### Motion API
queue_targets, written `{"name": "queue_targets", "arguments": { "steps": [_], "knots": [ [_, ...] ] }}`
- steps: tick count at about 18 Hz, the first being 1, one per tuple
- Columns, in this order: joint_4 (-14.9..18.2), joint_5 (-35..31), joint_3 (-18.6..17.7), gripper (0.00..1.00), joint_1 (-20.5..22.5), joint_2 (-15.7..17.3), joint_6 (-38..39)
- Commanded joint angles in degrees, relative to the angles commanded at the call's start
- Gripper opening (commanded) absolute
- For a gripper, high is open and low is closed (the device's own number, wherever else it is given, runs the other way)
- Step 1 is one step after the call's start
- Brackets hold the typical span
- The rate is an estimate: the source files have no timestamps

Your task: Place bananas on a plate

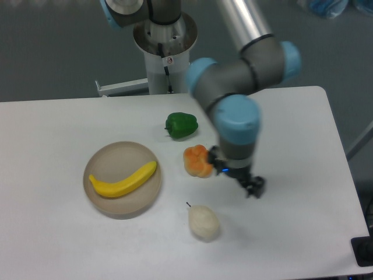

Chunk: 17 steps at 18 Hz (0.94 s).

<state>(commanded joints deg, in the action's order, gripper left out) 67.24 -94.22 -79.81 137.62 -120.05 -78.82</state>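
The plate (pixel 99 201) is seen on the left of the table (pixel 52 245), with the banana (pixel 123 181) lying inside it. A green pepper (pixel 181 125), an orange fruit (pixel 197 161) and a pale cream fruit (pixel 203 222) are noted further right. The gripper (pixel 253 188) is held above bare tabletop with nothing in its grasp; its opening cannot be made out.

No text, label, brand, number or sign could be read anywhere in the view.
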Motion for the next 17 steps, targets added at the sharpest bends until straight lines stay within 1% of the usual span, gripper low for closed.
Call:
{"name": "queue_targets", "arguments": {
  "steps": [2,4,6,7,10,17],
  "knots": [
    [0.0,1.0,2.4,1.00,1.4,-1.6,-1.5],
    [0.0,5.6,5.7,1.00,3.1,-3.9,-3.1],
    [0.1,5.6,7.2,1.00,3.3,-5.2,-3.2],
    [0.1,5.5,7.5,1.00,4.0,-5.8,-3.4],
    [0.1,5.2,7.6,1.00,4.2,-6.5,-5.0],
    [0.1,4.7,7.4,1.00,4.3,-6.5,-6.0]
  ]
}}
